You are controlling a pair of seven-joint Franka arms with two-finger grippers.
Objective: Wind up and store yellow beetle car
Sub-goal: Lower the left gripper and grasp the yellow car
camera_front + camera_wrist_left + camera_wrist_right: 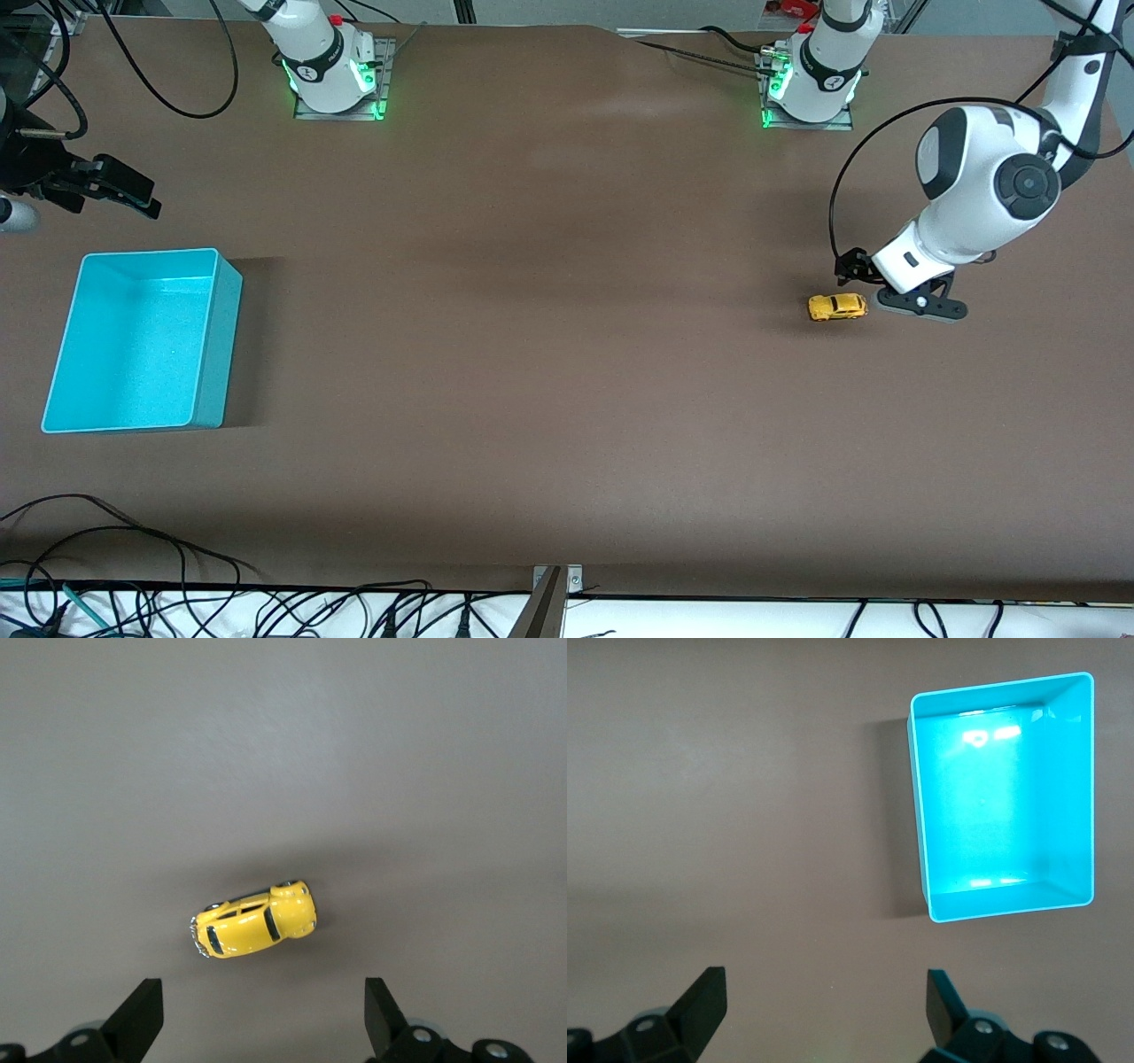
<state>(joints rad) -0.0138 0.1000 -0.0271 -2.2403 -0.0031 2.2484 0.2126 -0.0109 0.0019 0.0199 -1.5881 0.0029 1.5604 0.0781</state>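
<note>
The yellow beetle car (837,307) stands on the brown table toward the left arm's end. In the left wrist view the car (256,924) lies just ahead of the fingertips, not between them. My left gripper (858,266) hovers well above the table right beside the car, open and empty (261,1010). The cyan bin (151,253) sits empty toward the right arm's end and also shows in the right wrist view (919,806). My right gripper (133,195) hangs over the table near the bin, open and empty (824,1001).
The two arm bases (335,66) (811,80) stand along the table's edge farthest from the front camera. Cables (177,602) lie along the edge nearest that camera.
</note>
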